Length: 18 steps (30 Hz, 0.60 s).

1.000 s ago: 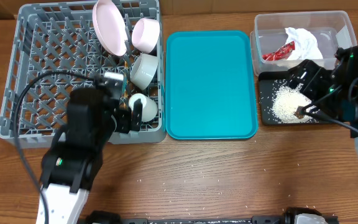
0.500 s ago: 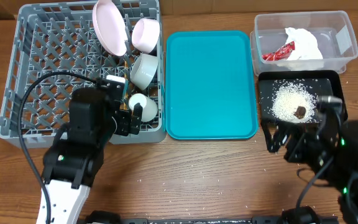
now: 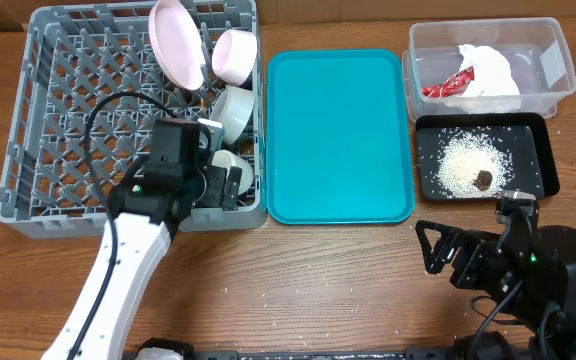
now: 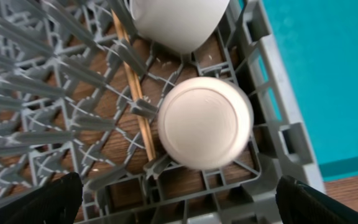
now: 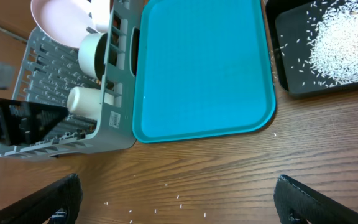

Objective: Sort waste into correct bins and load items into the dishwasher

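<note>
The grey dish rack [image 3: 68, 110] holds the pink plate [image 3: 175, 42], the pinkish bowl [image 3: 235, 55], the grey-white bowl [image 3: 233, 112] and the white cup [image 3: 233, 163]. My left gripper [image 3: 230, 187] is open and hovers just above the upturned cup [image 4: 205, 122]. One chopstick [image 4: 135, 106] lies beside it in the rack. The clear tub [image 3: 558, 50] holds the napkin [image 3: 488, 68] and the red wrapper [image 3: 446, 87]. The black tray [image 3: 533, 150] holds the rice [image 3: 463, 165] and the brown lump [image 3: 483, 180]. My right gripper [image 3: 436, 247] is open and empty above the table.
The teal tray [image 3: 338, 135] lies between the rack and the bins. A few loose rice grains [image 5: 165, 184] are scattered on the wooden table in front of it. The left arm's cable arches over the rack's middle.
My right gripper drew back to the front of the table. My left gripper came down toward the cup.
</note>
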{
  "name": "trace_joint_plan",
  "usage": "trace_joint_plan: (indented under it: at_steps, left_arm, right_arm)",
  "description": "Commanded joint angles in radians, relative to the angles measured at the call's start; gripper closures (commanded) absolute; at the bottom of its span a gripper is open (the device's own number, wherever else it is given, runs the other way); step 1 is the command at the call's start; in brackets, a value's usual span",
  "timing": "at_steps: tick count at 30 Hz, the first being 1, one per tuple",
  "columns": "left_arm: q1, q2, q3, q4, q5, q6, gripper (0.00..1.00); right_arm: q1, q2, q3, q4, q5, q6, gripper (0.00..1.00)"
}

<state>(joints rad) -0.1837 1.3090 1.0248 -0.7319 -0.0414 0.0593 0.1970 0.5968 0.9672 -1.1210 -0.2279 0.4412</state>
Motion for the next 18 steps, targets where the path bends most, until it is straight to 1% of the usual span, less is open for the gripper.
trace_joint_plan:
  at_steps: [1,4,9,12,14,18]
  left_arm:
    - [-0.006,0.075,0.016,0.024,-0.006,0.008,0.00]
    - [-0.007,0.106,0.016,0.026,0.006,0.005,0.00]
    - [-0.007,0.064,0.060,-0.082,0.085,0.014,0.00]
    - [-0.007,-0.025,0.074,-0.139,0.118,0.024,0.00]
    - [-0.006,-0.122,0.074,-0.177,0.132,0.025,0.00]
    - [-0.006,-0.282,0.055,-0.204,0.174,0.031,0.00]
  right_arm:
    - [0.006,-0.015,-0.002,0.004,0.011,0.000,0.00]
    - [0.006,-0.015,-0.002,0.004,0.011,0.000,0.00]
    - [0.006,-0.015,-0.002,0.004,0.011,0.000,0.00]
    - [0.006,-0.015,-0.002,0.004,0.011,0.000,0.00]
    - [0.006,-0.015,-0.002,0.004,0.011,0.000,0.00]
    - [0.006,-0.015,-0.002,0.004,0.011,0.000,0.00]
